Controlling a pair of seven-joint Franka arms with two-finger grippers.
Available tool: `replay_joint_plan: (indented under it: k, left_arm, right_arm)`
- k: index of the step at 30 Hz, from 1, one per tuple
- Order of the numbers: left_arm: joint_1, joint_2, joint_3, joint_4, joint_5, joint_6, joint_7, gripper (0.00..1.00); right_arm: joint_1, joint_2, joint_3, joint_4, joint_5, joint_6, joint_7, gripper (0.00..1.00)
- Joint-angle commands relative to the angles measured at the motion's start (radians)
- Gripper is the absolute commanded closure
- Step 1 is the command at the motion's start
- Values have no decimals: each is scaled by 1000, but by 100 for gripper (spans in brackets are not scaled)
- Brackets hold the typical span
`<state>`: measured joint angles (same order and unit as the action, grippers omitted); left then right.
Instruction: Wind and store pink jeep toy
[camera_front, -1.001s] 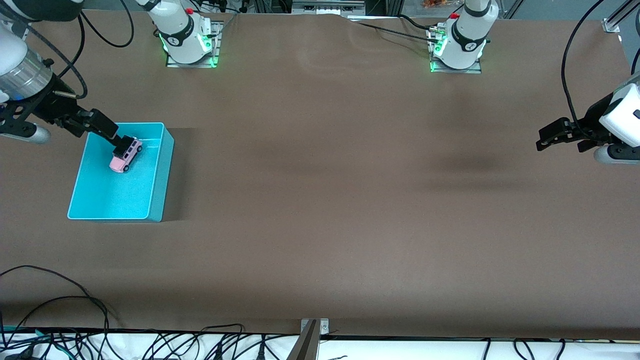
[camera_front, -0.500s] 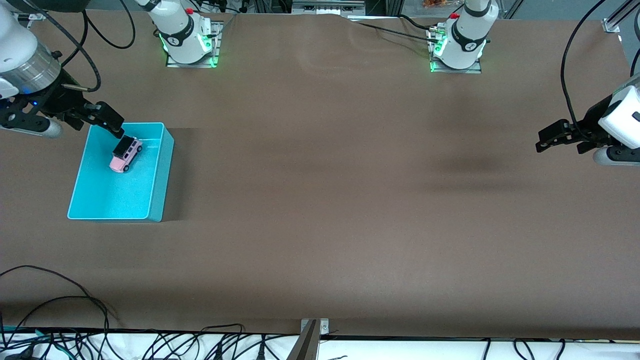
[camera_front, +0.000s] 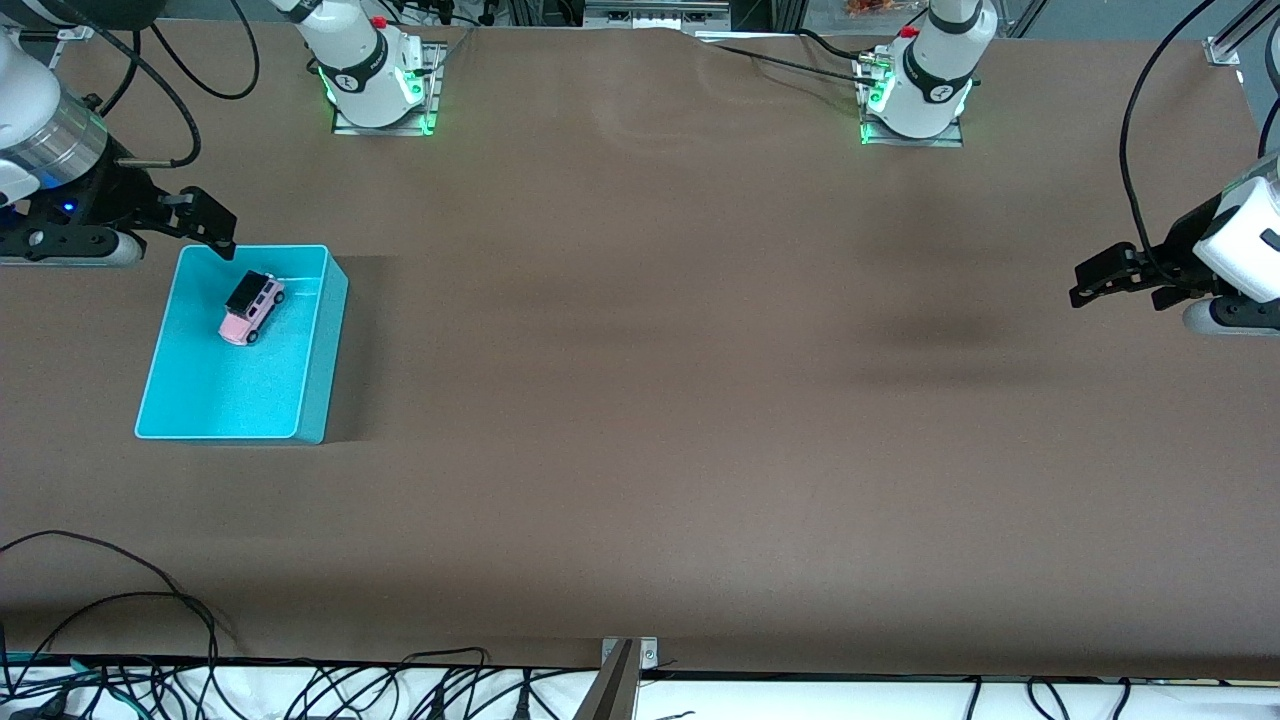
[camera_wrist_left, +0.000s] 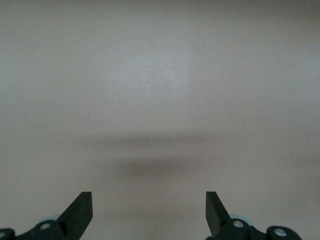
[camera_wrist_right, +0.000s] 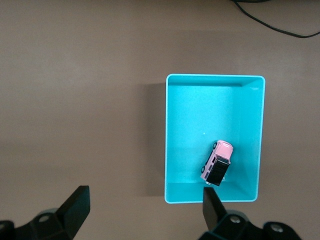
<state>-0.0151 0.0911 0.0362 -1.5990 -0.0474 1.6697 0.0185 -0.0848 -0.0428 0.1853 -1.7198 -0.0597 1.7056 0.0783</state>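
Front view: pink jeep toy (camera_front: 251, 309) in turquoise bin (camera_front: 318, 340)

A brown table (camera_front: 640, 400) carries 1 turquoise bin (camera_front: 320, 350) toward the right arm's end.

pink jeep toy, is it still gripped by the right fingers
No, the pink jeep toy lies free in the turquoise bin, with the right gripper open above the bin's edge.

The open-topped turquoise plastic bin (camera_front: 318, 345) is sitting near the right arm's end of the brown table (camera_front: 660, 400), its walls fencing the small pink jeep toy (camera_front: 250, 308) lying inside; only the way down from above is standing open.
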Motion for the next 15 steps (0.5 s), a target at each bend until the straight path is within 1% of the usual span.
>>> replay_joint_plan:
  k: [1,8,15]
  left_arm:
    - [1,7,1,11,6,5,17,0]
    - [1,7,1,11,8,5,17,0]
    - [3,7,1,11,8,5,17,0]
  right_arm:
    - [5,11,-24,31,-11,-27,-15,0]
    - [11,12,-98,31,35,-27,-20,0]
    - [13,15,-96,31,35,-26,-11,0]
